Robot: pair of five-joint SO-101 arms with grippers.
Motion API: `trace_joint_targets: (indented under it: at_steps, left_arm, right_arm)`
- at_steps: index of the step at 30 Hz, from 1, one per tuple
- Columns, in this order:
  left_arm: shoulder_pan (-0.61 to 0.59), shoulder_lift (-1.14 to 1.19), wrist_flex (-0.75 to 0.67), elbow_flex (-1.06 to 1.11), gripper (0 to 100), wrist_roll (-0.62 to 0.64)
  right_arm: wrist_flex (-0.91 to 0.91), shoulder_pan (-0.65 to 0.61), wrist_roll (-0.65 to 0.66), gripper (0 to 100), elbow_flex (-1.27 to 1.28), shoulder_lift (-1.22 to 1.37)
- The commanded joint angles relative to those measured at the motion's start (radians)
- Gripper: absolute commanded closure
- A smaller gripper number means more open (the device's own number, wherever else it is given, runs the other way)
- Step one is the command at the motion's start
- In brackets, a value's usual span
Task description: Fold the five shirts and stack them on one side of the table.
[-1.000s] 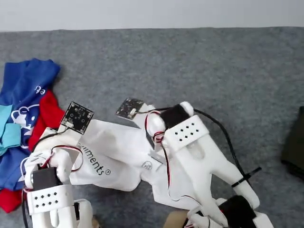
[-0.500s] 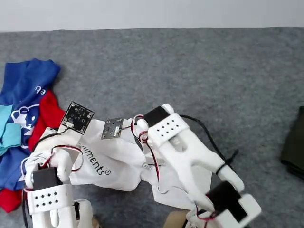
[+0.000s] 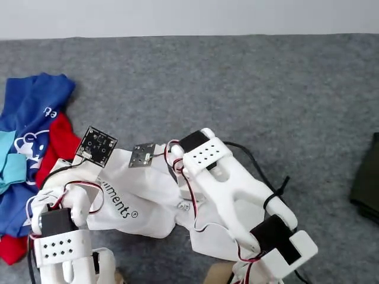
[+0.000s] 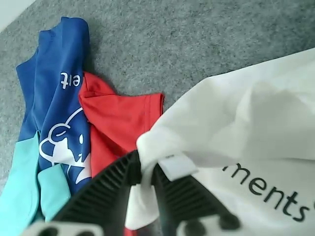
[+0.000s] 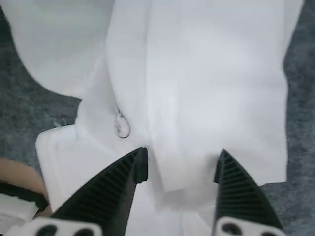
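— Where is the white shirt (image 3: 139,198) found?
— It is spread out, crumpled, on the grey table (image 3: 249,83), close to the near edge and left of the middle. Black print is seen across it.
— How is the left gripper (image 4: 146,169) set?
— It is closed on the white shirt. A fold of the hem is pinched between the black jaws at the shirt's left end, just beside the red shirt (image 4: 118,123).
— And the right gripper (image 5: 181,164)?
— It is held partly open over the right part of the white shirt, and a flat fold of cloth is seen between the jaws. Whether the cloth is touched cannot be told.
— What is seen by the left edge?
— A heap is seen there. The blue shirt (image 3: 29,106), marked with white print, is laid partly over the red one. The teal shirt (image 3: 9,160) is laid on the blue one at the very edge.
— And by the right edge?
— A dark cloth (image 3: 367,177) is seen there, cut off by the frame and well apart from the other shirts.
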Motion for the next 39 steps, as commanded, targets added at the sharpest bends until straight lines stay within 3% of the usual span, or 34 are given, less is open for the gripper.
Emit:
trace_joint_targets:
  at_steps: [1, 8, 13, 17, 28, 39]
  left_arm:
    - [0.002, -0.014, 0.002, -0.008, 100, -0.006]
    - [0.002, -0.014, 0.005, -0.008, 100, -0.005]
    - [0.002, -0.014, 0.005, -0.008, 100, -0.005]
    - [0.002, -0.014, 0.006, -0.008, 100, -0.005]
    - [0.002, -0.014, 0.006, -0.008, 100, -0.005]
    - [0.002, -0.014, 0.006, -0.005, 100, -0.005]
  right_arm:
    - [-0.050, 0.028, 0.011, 86.1, -0.008, -0.002]
    - [-0.073, 0.044, 0.072, 91.5, -0.008, -0.002]
    - [-0.062, 0.042, 0.072, 90.7, -0.008, -0.008]
    - [-0.041, 0.042, 0.074, 84.2, -0.008, -0.004]
    - [-0.053, 0.050, 0.075, 86.6, -0.009, 0.067]
    - [-0.065, 0.068, 0.075, 89.8, -0.226, 0.216]
